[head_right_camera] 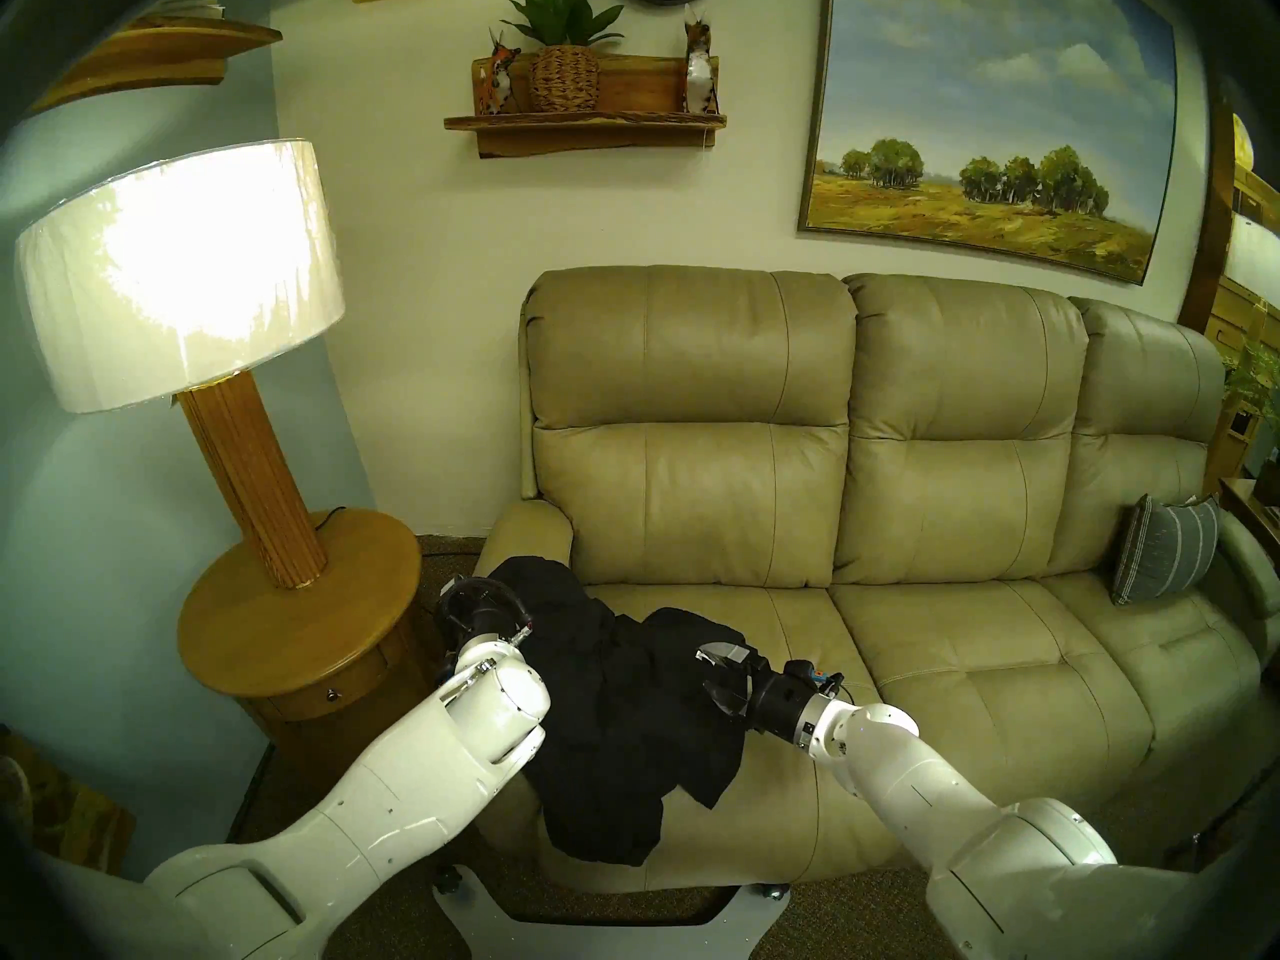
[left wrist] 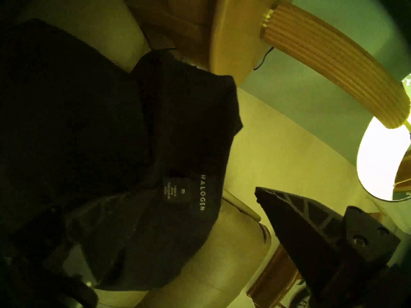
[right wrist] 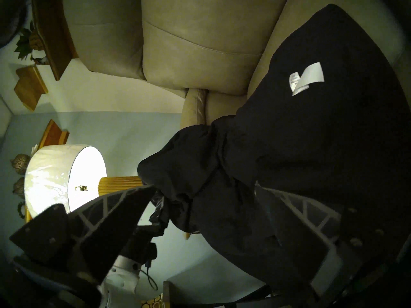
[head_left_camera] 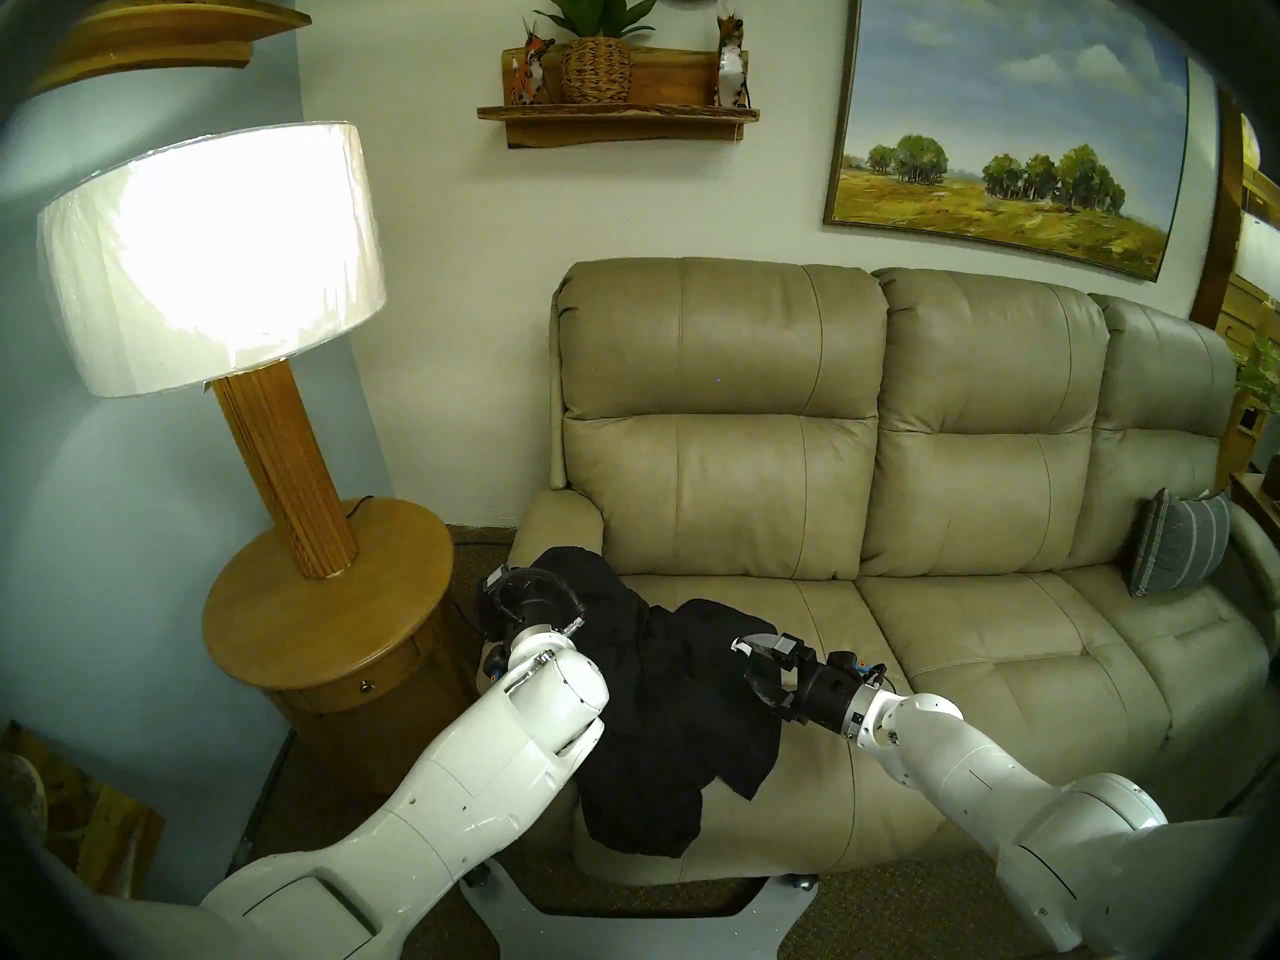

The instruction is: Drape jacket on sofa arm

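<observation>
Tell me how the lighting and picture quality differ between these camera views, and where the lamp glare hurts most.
Head views: evenly lit but bowed by the fisheye, the lamp shade blown out white. Left wrist view: dim, yellow-green cast, the jacket nearly featureless apart from its label. Right wrist view: the shade glares beside the dark gripper fingers, and the jacket's folds read as solid black.

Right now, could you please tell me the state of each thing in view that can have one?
jacket: crumpled, lying over the sofa arm and spilling onto the left seat.
sofa arm: mostly covered, its back end bare.
left tool: open, holding nothing, by the jacket's collar.
right tool: open, at the jacket's edge, gripping nothing.
lamp: lit.
pillow: upright, leaning at the sofa's far end.
</observation>
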Tool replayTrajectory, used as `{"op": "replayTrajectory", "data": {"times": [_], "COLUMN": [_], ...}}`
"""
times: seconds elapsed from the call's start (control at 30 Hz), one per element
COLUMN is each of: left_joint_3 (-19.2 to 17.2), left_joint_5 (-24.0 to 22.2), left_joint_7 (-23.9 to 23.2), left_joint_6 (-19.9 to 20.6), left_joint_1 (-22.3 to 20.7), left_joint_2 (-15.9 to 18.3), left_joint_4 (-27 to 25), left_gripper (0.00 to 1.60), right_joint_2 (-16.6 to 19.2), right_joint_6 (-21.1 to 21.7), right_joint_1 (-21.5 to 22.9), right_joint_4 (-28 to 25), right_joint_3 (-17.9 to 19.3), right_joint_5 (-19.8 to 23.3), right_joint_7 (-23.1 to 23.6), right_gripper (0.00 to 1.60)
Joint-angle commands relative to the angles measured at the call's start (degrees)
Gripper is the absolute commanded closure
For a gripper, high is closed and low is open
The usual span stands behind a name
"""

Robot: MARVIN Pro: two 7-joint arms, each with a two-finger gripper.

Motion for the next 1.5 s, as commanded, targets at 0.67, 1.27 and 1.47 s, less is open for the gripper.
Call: {"op": "replayTrajectory", "data": {"times": [0.67, 1.27, 1.47], "left_joint_3": [-8.52, -22.51, -26.63], "left_joint_5": [0.14, 0.14, 0.14], "left_joint_7": [24.60, 21.22, 19.92], "left_joint_6": [15.40, 18.24, 19.97], "left_joint_1": [-16.16, -5.40, -2.63], "left_joint_2": [-1.34, 2.53, 1.94], "left_joint_4": [25.39, 19.42, 20.63], "left_gripper": [1.60, 1.60, 1.60], "right_joint_2": [2.81, 1.77, 2.86], "right_joint_6": [-2.73, -4.27, -2.78], "right_joint_1": [-8.23, -9.25, -9.34], "right_joint_4": [-16.28, -19.51, -21.20], "right_joint_3": [3.32, 1.51, -0.72], "right_joint_5": [2.19, -0.09, -2.32], "right_joint_7": [-3.64, -13.43, -14.27], "right_gripper": [0.00, 0.00, 0.00]}}
